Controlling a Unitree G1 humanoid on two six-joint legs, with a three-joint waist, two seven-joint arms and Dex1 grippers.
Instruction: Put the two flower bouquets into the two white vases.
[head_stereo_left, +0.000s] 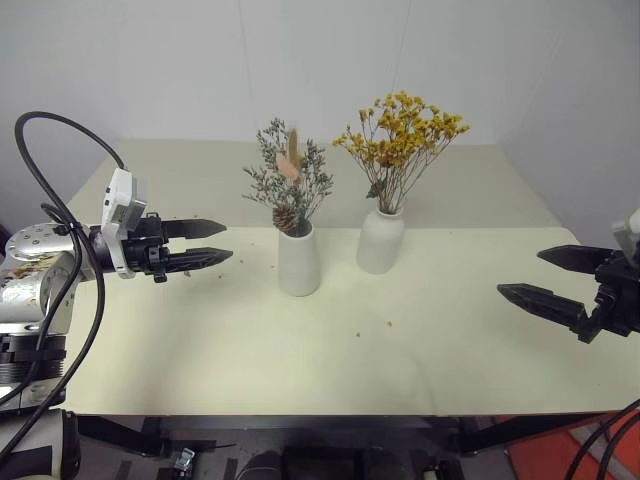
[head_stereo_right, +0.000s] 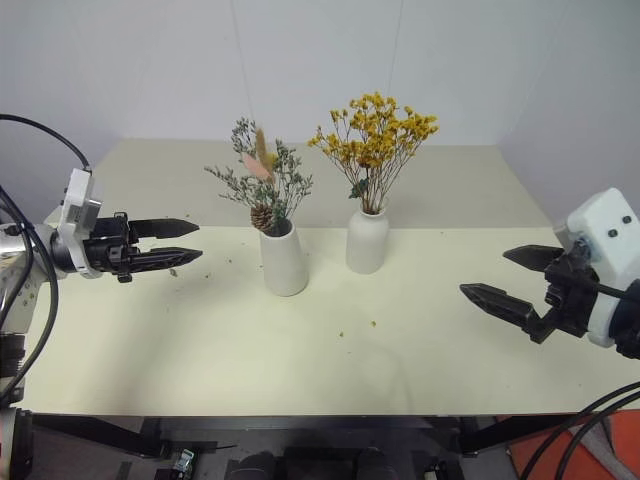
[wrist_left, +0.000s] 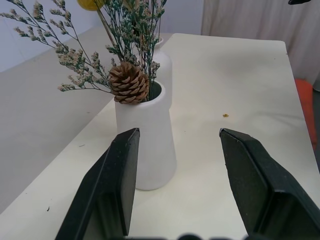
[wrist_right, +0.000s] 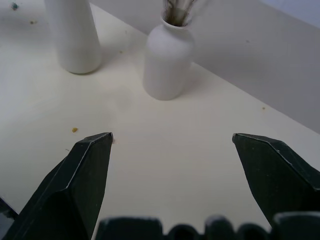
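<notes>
Two white vases stand mid-table. The wide-mouthed cone vase (head_stereo_left: 299, 259) holds the grey-green bouquet (head_stereo_left: 288, 182) with its pine cone (wrist_left: 128, 82) at the rim. To its right, the bottle-shaped vase (head_stereo_left: 380, 240) holds the yellow-orange bouquet (head_stereo_left: 402, 135). My left gripper (head_stereo_left: 218, 243) hovers left of the cone vase, pointing at it, open and empty. Off to the right of both vases, above the table's right side, my right gripper (head_stereo_left: 530, 275) stands wide open with nothing in it.
The cream table (head_stereo_left: 300, 350) carries a few small dried crumbs (head_stereo_left: 389, 323) in front of the vases. A white wall rises behind the table's far edge. A black cable (head_stereo_left: 50, 190) loops over my left arm.
</notes>
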